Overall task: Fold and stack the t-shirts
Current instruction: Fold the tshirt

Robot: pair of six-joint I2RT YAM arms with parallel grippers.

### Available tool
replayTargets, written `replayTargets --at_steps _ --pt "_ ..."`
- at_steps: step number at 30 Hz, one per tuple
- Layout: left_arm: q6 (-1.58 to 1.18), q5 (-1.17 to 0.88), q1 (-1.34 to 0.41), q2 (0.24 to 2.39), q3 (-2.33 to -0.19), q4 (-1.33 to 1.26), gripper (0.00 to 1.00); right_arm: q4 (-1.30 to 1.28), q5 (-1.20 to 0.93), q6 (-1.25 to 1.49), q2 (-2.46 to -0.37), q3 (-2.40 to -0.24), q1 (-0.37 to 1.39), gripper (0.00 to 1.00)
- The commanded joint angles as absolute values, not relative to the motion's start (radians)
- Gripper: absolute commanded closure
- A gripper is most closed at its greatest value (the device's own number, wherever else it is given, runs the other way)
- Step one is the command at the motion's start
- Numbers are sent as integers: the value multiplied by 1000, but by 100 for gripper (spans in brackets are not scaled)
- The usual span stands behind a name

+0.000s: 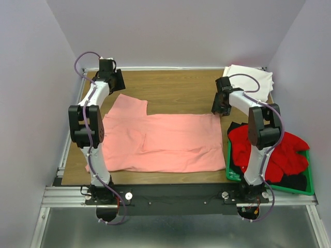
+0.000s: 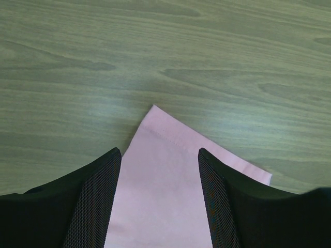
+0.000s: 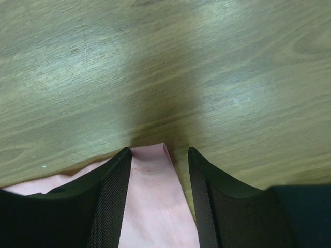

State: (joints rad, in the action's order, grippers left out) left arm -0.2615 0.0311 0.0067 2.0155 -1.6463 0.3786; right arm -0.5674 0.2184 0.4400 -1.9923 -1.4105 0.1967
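Desk (image 1: 176, 85): brown wood-grain top, flat, with pale metal edging along its left and far sides. Green plastic crate (image 1: 230, 173): stands at the desk's near right corner. Aluminium rail (image 1: 62, 197): runs along the desk's near edge, with a black plate (image 1: 176, 192) on it. Lilac walls (image 1: 176, 31): enclose the desk at left, far and right.

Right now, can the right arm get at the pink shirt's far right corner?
Likely yes. The right gripper stands open astride that corner of the pink shirt, with cloth between its fingers and nothing lying over it.
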Motion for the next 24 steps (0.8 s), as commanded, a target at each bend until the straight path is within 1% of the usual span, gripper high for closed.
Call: replayTargets --at_steps 1,7,8,10,11,13,17,19,24 --pt "-235 51 14 2045 -1689 413 31 -538 192 440 -2029 -1394 189 46" --pt "-226 90 18 2128 -1776 463 32 -537 175 443 -2031 -1373 189 52" --pt "-224 92 18 2152 -1787 471 33 -537 178 443 -2033 -1364 189 55" --pt "-219 98 18 2190 -1825 482 34 -537 179 443 -2040 -1356 189 62" --pt "-216 101 18 2206 -1841 489 34 -537 181 443 -2042 -1355 189 72" --pt "-210 118 18 2252 -1899 518 34 -538 179 445 -2042 -1345 189 78" --pt "-203 141 18 2315 -1966 541 35 -537 170 448 -2042 -1339 189 78" --pt "-209 138 18 2338 -1986 541 38 -537 169 449 -2042 -1339 187 78" --pt "-216 144 15 2359 -1988 549 40 -538 167 449 -2040 -1333 189 78"
